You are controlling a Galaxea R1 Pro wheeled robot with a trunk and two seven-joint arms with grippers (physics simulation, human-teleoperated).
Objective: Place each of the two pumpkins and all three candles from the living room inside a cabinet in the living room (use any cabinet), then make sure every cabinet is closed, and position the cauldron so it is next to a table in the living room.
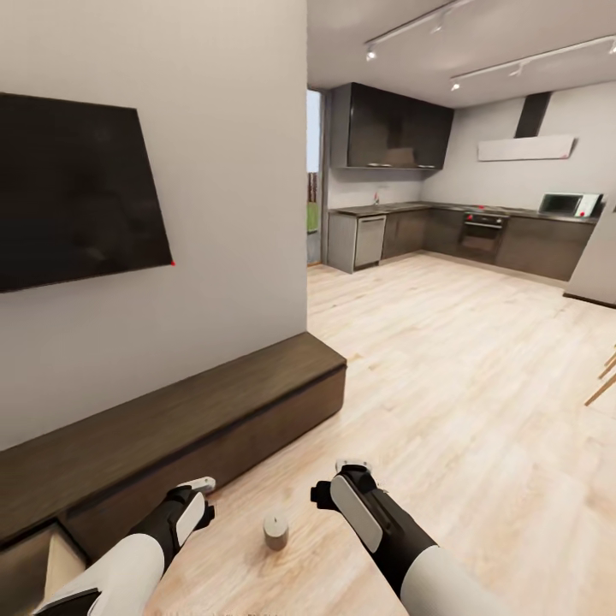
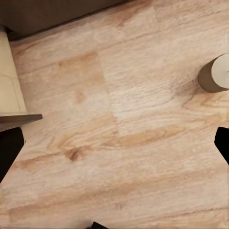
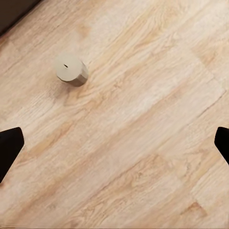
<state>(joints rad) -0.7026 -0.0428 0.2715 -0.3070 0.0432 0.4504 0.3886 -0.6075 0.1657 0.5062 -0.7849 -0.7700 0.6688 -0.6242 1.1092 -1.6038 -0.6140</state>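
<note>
One tan-grey candle (image 1: 275,530) stands upright on the wood floor between my two arms. The left gripper (image 1: 205,498) hovers to its left, open and empty. To the candle's right, the right gripper (image 1: 336,481) is also open and empty. In the left wrist view the candle (image 2: 214,74) sits off to one side of the open left gripper (image 2: 114,148). The right wrist view has the candle (image 3: 70,70) ahead of the open right gripper (image 3: 114,145). The dark-brown cabinet (image 1: 171,428) runs along the wall, one drawer (image 1: 51,556) pulled open. The pumpkins, cauldron and table are out of view.
A black TV (image 1: 77,192) hangs on the wall above the cabinet. Light wood floor (image 1: 445,368) stretches toward the grey kitchen units (image 1: 462,231) at the back. Wooden chair legs (image 1: 603,381) poke in at the right edge. The open drawer's pale inside (image 2: 12,86) lies close to the left gripper.
</note>
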